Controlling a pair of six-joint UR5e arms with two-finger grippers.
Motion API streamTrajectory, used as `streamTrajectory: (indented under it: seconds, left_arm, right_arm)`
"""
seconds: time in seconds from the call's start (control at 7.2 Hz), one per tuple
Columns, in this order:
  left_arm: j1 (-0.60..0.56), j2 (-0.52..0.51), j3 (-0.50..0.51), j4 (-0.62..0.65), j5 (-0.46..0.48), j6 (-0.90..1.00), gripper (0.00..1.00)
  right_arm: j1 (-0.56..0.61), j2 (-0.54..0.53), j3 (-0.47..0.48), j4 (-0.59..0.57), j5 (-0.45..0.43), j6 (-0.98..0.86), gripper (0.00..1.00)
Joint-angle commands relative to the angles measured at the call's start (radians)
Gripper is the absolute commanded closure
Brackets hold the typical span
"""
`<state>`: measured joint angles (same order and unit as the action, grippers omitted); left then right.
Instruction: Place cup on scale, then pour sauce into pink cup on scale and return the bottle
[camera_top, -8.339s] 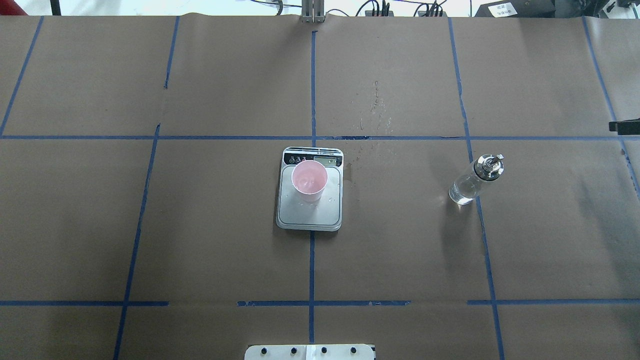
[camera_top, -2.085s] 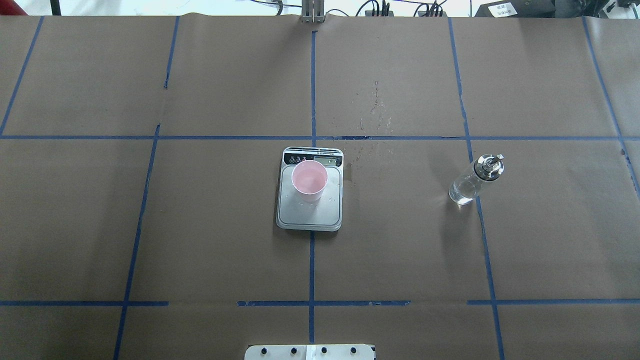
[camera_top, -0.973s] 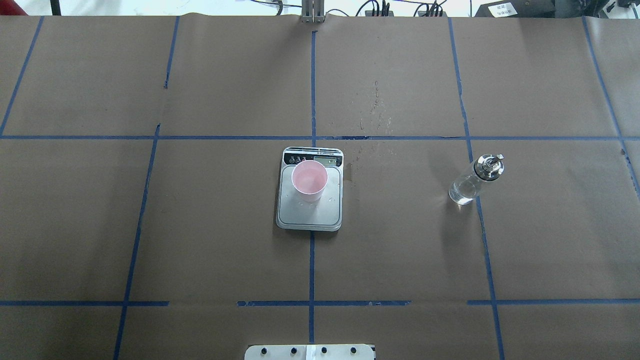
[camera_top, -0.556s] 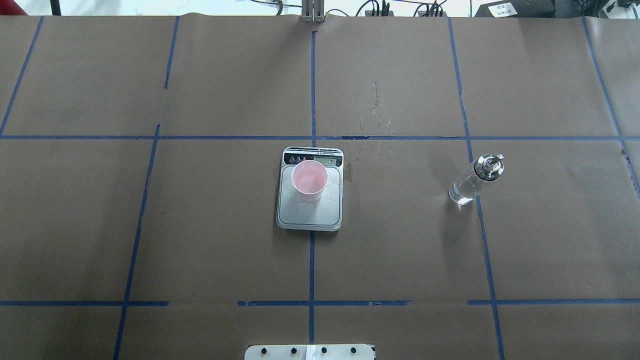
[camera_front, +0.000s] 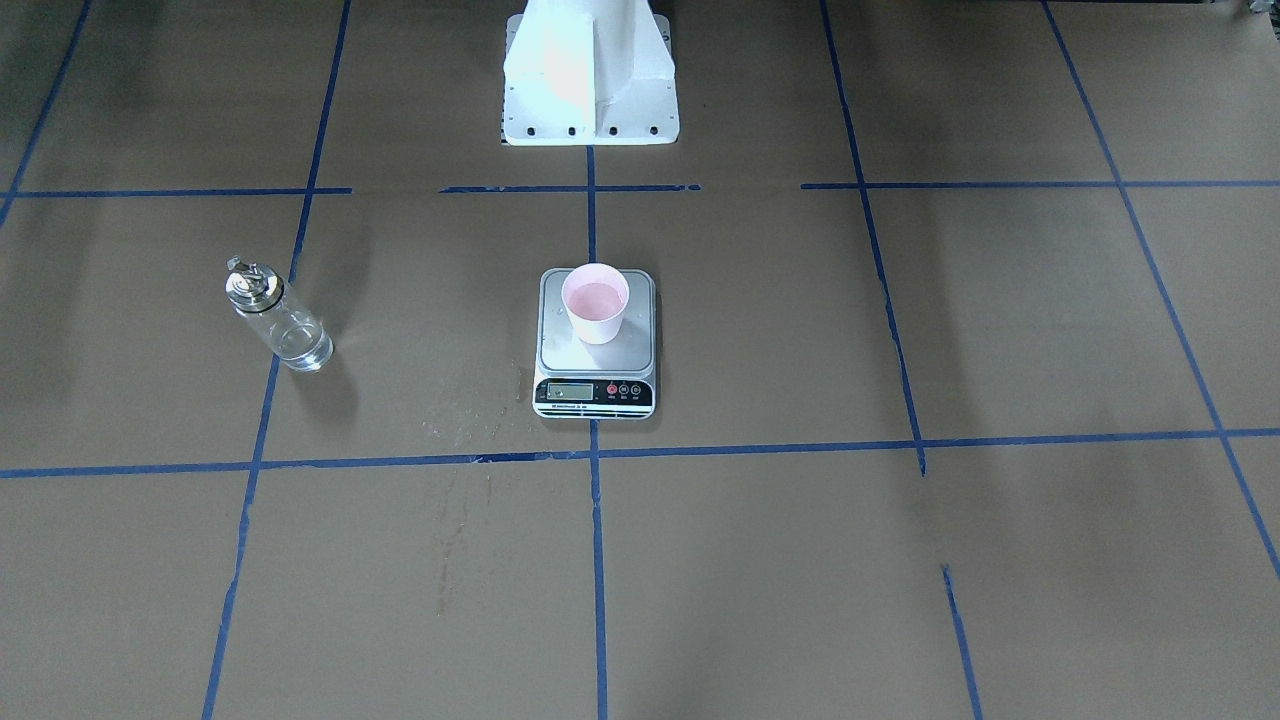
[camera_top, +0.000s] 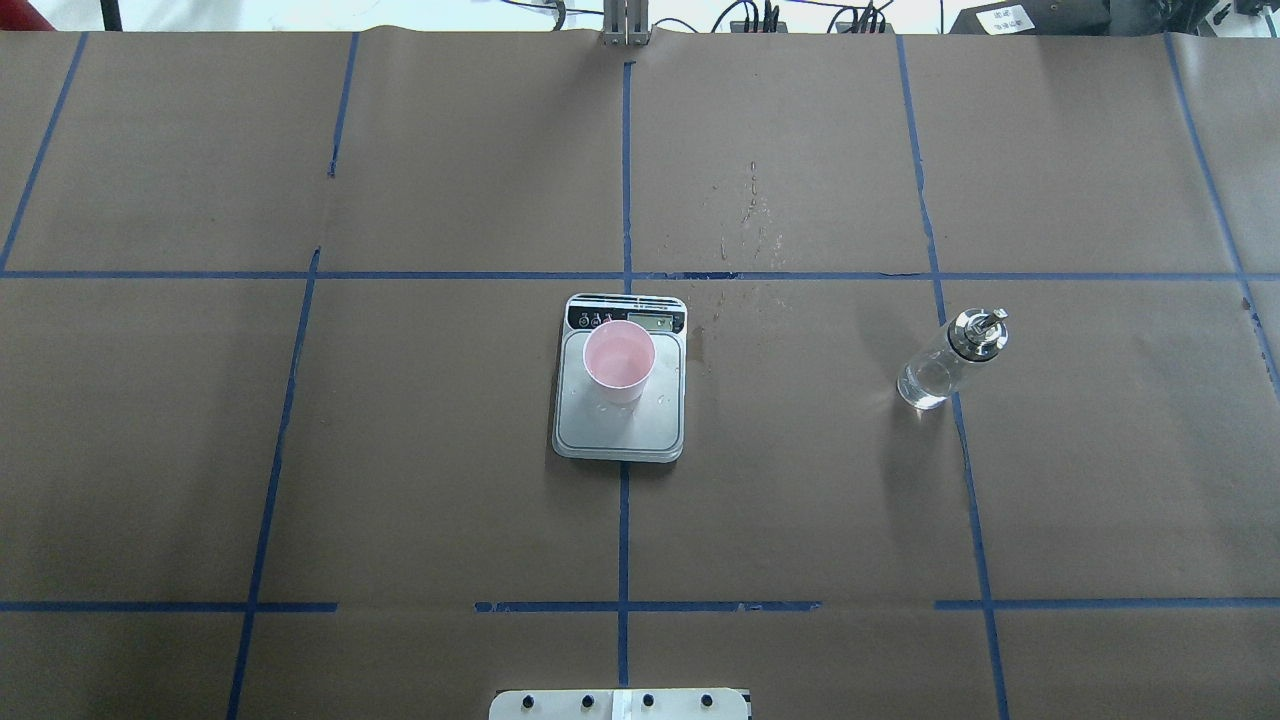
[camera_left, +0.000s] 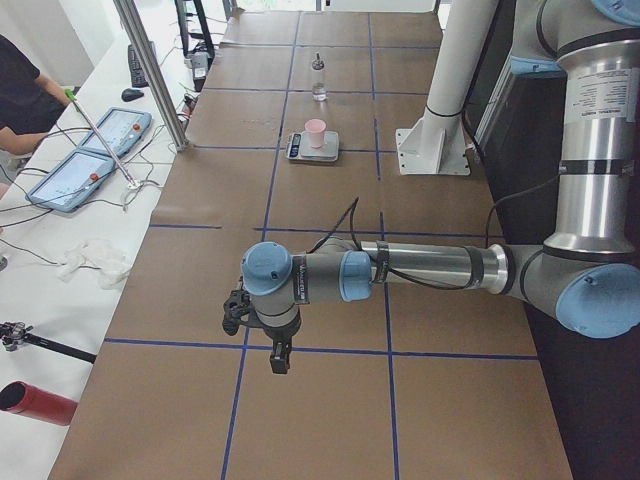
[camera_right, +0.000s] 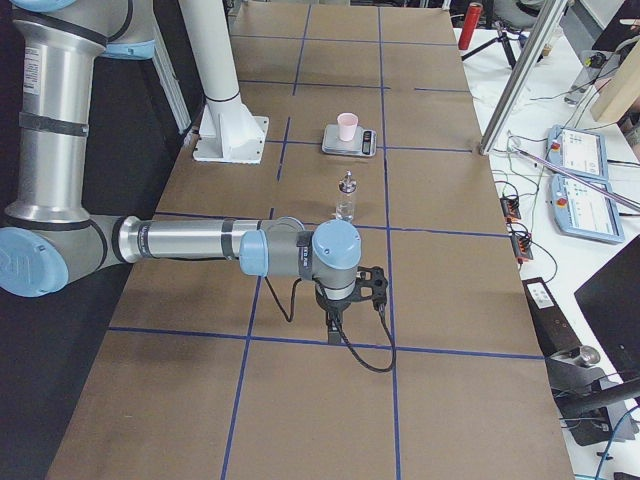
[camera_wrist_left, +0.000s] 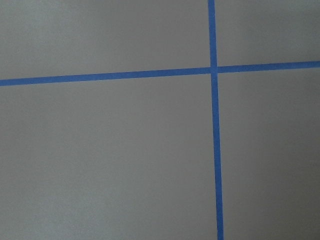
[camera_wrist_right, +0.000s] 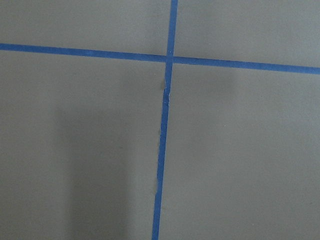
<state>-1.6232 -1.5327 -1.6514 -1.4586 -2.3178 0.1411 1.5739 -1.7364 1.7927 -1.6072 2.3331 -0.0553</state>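
Side views alone show left end effector (camera_left: 277, 358), right end effector (camera_right: 333, 328) — both are empty, but cannot tell if they are open or closed.

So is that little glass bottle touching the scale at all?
Apart. The overhead view shows the bottle standing well to one side of the scale, with a wide stretch of brown table between them.
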Motion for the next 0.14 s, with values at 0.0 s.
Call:
streamTrajectory:
  seconds: [0.0]
  left_arm:
    - [0.0,0.0,-0.001,0.0,-0.005,0.0,0.0]
  right_arm:
    - [0.0,0.0,-0.003,0.001,0.0,0.0,0.0]
